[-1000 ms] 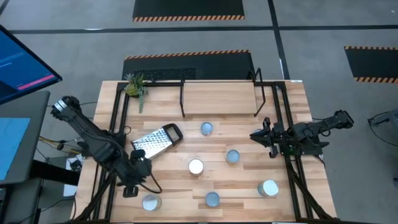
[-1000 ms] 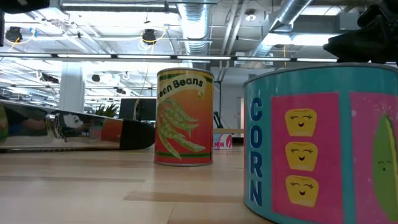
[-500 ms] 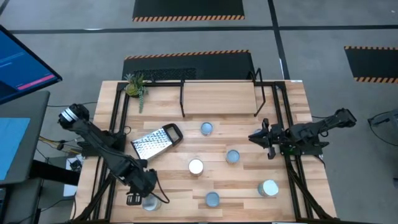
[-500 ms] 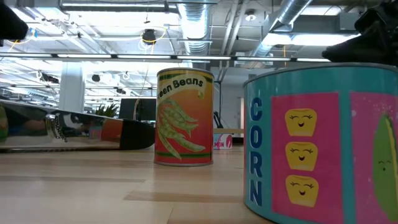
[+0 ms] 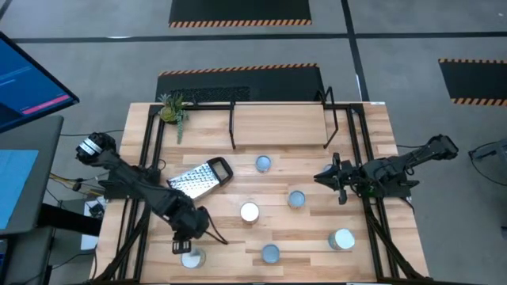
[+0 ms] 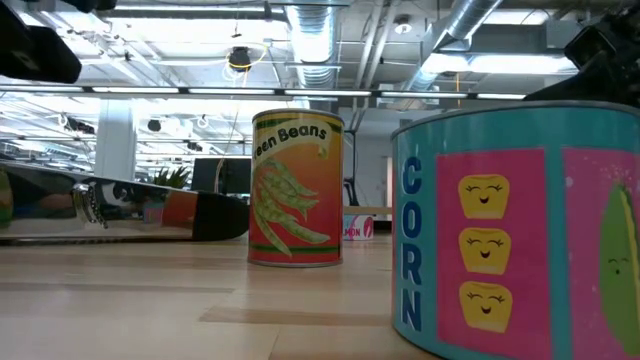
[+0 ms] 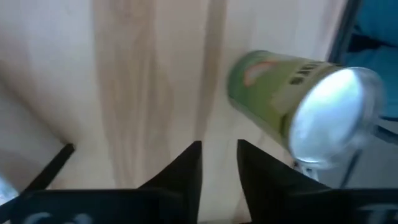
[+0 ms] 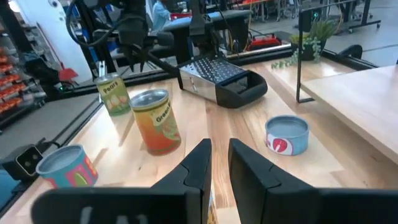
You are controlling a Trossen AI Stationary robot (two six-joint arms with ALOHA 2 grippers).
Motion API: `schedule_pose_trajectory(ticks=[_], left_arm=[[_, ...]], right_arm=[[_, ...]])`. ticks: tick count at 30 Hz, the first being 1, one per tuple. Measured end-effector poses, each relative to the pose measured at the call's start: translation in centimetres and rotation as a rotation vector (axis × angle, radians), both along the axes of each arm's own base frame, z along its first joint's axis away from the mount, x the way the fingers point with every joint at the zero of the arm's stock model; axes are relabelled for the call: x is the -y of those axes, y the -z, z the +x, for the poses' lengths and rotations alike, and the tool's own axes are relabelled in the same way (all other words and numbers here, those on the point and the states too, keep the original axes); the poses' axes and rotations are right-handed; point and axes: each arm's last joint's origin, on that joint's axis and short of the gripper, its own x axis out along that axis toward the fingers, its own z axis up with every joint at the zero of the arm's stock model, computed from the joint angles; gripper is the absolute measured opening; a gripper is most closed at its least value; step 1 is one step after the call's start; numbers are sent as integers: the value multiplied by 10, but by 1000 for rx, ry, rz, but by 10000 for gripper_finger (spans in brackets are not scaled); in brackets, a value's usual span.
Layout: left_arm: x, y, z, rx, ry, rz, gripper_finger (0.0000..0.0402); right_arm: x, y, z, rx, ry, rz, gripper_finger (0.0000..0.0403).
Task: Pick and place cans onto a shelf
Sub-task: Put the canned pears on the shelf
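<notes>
Several cans stand upright on the table: one (image 5: 192, 257) at the near left corner, others in the middle (image 5: 249, 211) and toward the right (image 5: 342, 239). The shelf (image 5: 281, 123) stands at the far edge with nothing on it. My left gripper (image 5: 182, 247) hovers just beside the near-left can, a green-labelled tin with a silvery top (image 7: 298, 106); its fingers are close together and touch nothing. My right gripper (image 5: 329, 178) waits at the right, partly open and empty, facing the cans (image 8: 158, 121).
A metal grater (image 5: 198, 178) lies left of centre. A small plant (image 5: 173, 111) sits at the far left corner. Black frame rails (image 5: 142, 182) run along both table sides. In the low view a green beans can (image 6: 297, 187) and a corn can (image 6: 520, 230) stand close.
My left gripper has moved down and turned a little, staying beside the can at the near left corner. The cans have not moved.
</notes>
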Motion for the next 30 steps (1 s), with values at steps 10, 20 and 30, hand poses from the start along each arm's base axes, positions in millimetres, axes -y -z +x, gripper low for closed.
schedule_pose_trajectory(ticks=[10,20,30], left_arm=[[-11,-3,14,-49,-75,-169,219],[8,-33,21,42,-91,-252,233],[57,-73,-10,294,-62,-63,233]], right_arm=[[0,0,0,2,0,2,82],[0,0,0,2,0,2,82],[0,0,0,2,0,2,82]])
